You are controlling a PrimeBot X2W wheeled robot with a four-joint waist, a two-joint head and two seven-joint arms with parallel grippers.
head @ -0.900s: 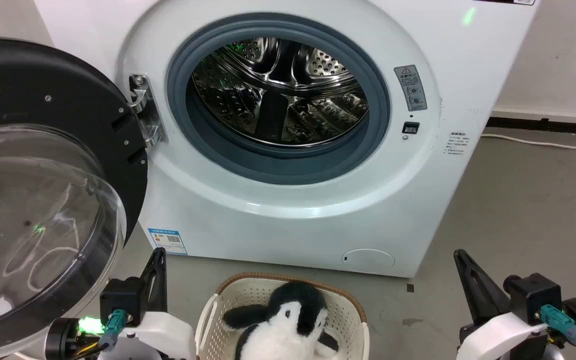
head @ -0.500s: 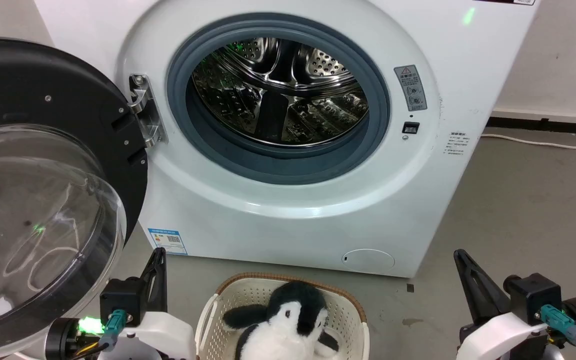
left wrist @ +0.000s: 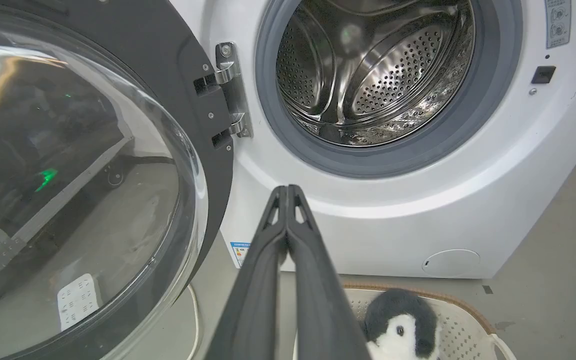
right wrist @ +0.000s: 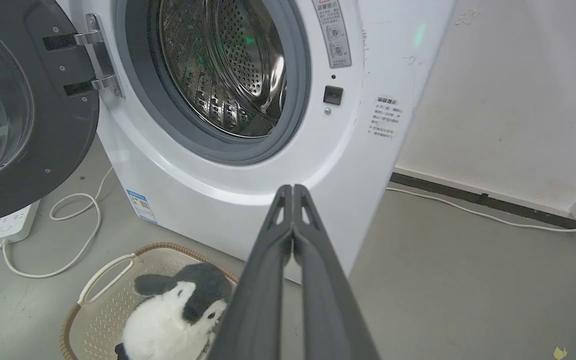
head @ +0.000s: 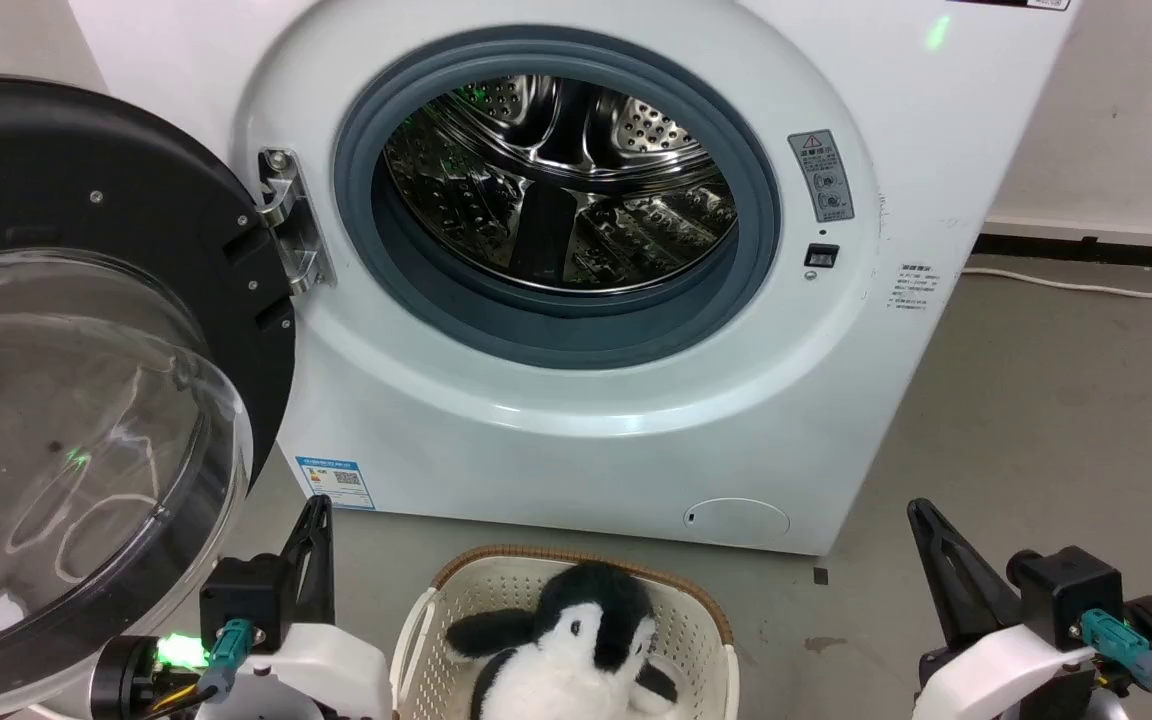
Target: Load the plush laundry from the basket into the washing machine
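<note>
1. One fluffy penguin soft toy (head: 566,660) is lying in the basket (head: 684,628), its head pointing toward the washing machine (head: 636,450). Its face and belly are showing white, its head and flippers black, and one flipper is sticking out toward the robot's left.
2. The basket, cream-white and perforated with a brown woven-look rim, is sitting on the grey floor (head: 1036,420) just in front of the washer, between the two grippers.
3. The washer's door (head: 86,300), black-framed with bulging clear glass, is hanging wide open on the robot's left. The shiny perforated drum (head: 556,190) is showing behind the grey rubber seal (head: 576,335).
4. The left gripper (left wrist: 286,191) is hovering left of the basket with its fingers pressed together, gripping nothing.
5. The right gripper (right wrist: 293,189) is hovering right of the basket, apart from the toy, its fingers likewise meeting at the tips and carrying nothing.
6. A white power strip (right wrist: 13,227) with a looped cable is lying on the floor under the open door.
</note>
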